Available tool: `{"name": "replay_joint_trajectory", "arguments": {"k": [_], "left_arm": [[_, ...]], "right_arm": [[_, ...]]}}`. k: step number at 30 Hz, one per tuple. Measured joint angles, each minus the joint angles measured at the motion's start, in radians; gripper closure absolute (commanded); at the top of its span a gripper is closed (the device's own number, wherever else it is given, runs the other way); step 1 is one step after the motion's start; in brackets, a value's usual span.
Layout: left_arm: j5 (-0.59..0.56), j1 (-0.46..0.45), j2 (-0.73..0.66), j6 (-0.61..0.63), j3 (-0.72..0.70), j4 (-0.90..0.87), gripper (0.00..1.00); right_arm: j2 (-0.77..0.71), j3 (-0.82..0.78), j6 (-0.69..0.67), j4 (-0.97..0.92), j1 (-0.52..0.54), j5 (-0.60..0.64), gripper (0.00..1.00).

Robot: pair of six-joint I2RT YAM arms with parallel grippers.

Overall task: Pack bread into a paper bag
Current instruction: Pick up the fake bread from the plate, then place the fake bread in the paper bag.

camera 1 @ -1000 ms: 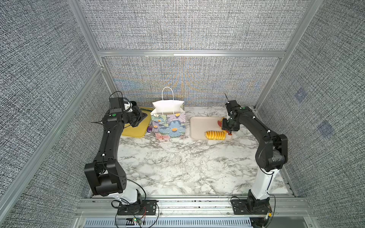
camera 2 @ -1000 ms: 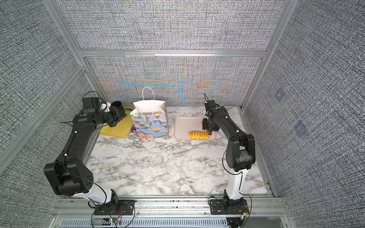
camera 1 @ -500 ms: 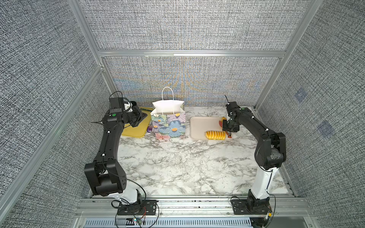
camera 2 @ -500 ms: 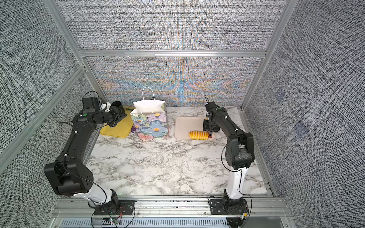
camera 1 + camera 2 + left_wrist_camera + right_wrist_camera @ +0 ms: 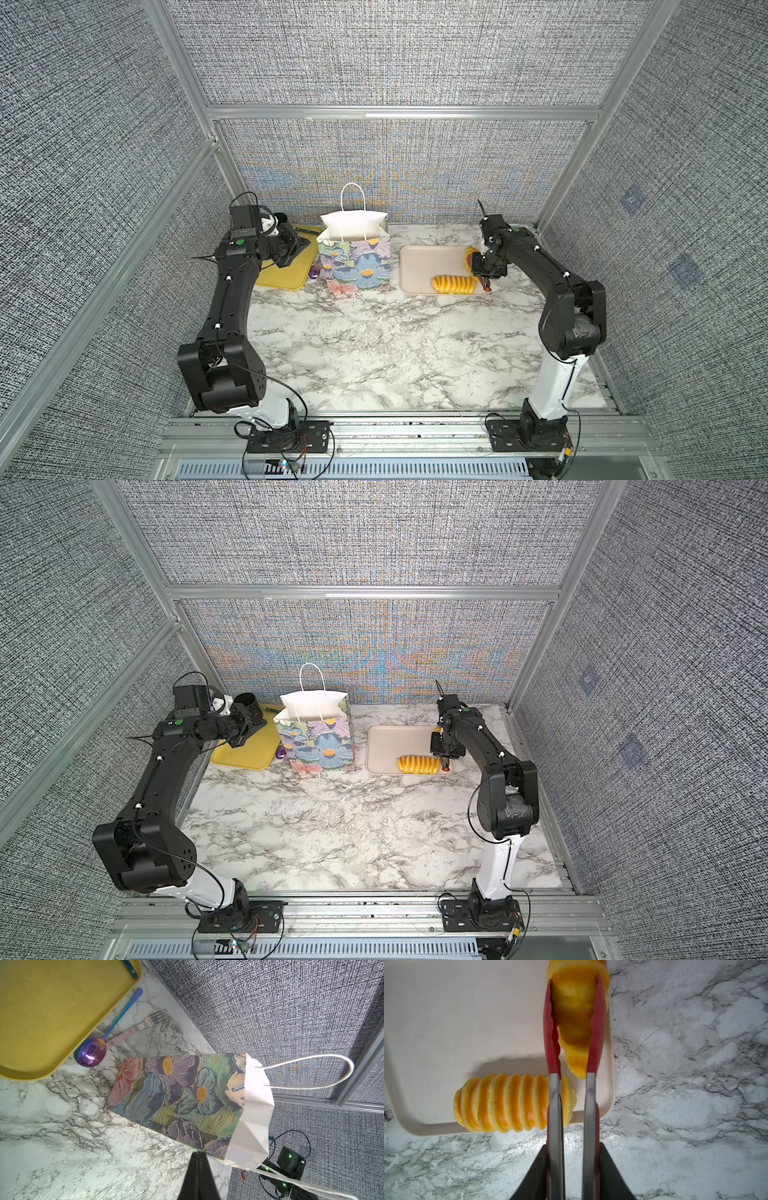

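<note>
Presently, the right gripper [image 5: 573, 1147], its jaws pinching the metal arms of the tongs [image 5: 553, 1105], reaches over the beige tray [image 5: 446, 1022] beside the paper bag [image 5: 357, 266]. Red tong tips flank the croissant [image 5: 575, 1012], whose long axis runs in line with the tongs, straight ahead of the jaws; the long roll [image 5: 508, 1103] lies crosswise beneath the arms. Left gripper [image 5: 197, 1157], jaws pressed together, hovers on the bag's opposite side; the right arm is nearer both pastries.

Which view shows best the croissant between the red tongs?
The right wrist view: the croissant shows large between the red tongs, ridges clear. In both top views the right arm hides most of it. The left wrist view misses it.
</note>
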Motion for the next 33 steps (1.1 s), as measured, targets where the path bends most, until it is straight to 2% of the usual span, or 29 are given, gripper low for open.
{"name": "replay_joint_trajectory", "arguments": {"k": [6, 13, 22, 29, 33], "left_arm": [[0.0, 0.0, 0.0, 0.0, 0.0, 0.0, 0.98], [0.0, -0.001, -0.001, -0.001, 0.004, 0.0, 0.98], [0.0, -0.001, -0.002, -0.003, 0.0, 0.0, 0.98], [0.0, -0.001, -0.011, -0.002, -0.027, 0.0, 0.98], [-0.001, -0.001, -0.012, -0.001, -0.034, 0.0, 0.98]], "right_arm": [[-0.037, 0.043, 0.0, -0.023, -0.001, -0.01, 0.71], [-0.069, 0.204, -0.005, -0.075, 0.018, -0.01, 0.72], [-0.16, 0.308, -0.066, -0.067, 0.152, -0.043, 0.72], [-0.284, 0.253, -0.125, 0.074, 0.262, -0.081, 0.72], [-0.312, 0.243, -0.152, 0.156, 0.31, -0.145, 0.72]]}}
